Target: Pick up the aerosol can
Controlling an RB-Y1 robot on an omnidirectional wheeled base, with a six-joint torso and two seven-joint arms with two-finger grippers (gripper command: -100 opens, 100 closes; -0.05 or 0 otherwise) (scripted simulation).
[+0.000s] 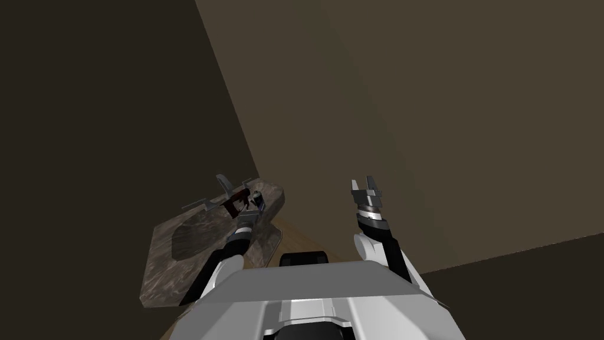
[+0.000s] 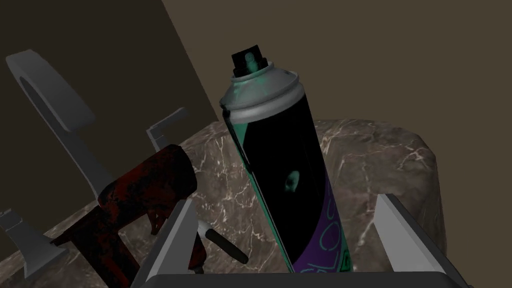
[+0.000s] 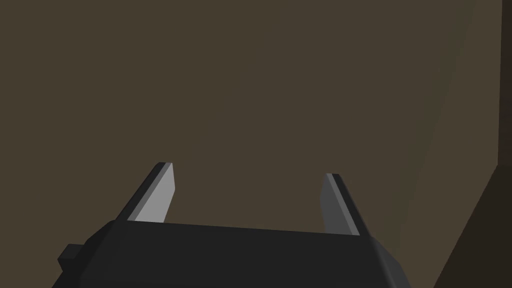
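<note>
The aerosol can (image 2: 285, 170) stands on the marbled brown tabletop (image 2: 380, 150), between the spread fingers of the left pincer (image 2: 286, 202) and touching neither. Close by one finger lies a dark red tool (image 2: 145, 185), with a grey tap (image 2: 50, 95) rising behind it. The can is black with teal edging, purple lettering, a grey shoulder and a black nozzle. The right pincer (image 3: 248, 170), also open, hangs well apart

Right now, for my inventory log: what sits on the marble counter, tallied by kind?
Aerosol can: 1
Dark red tool: 1
Small black-tipped stick: 1
Grey tap spout: 1
Grey tap handles: 2
Total: 6
</note>
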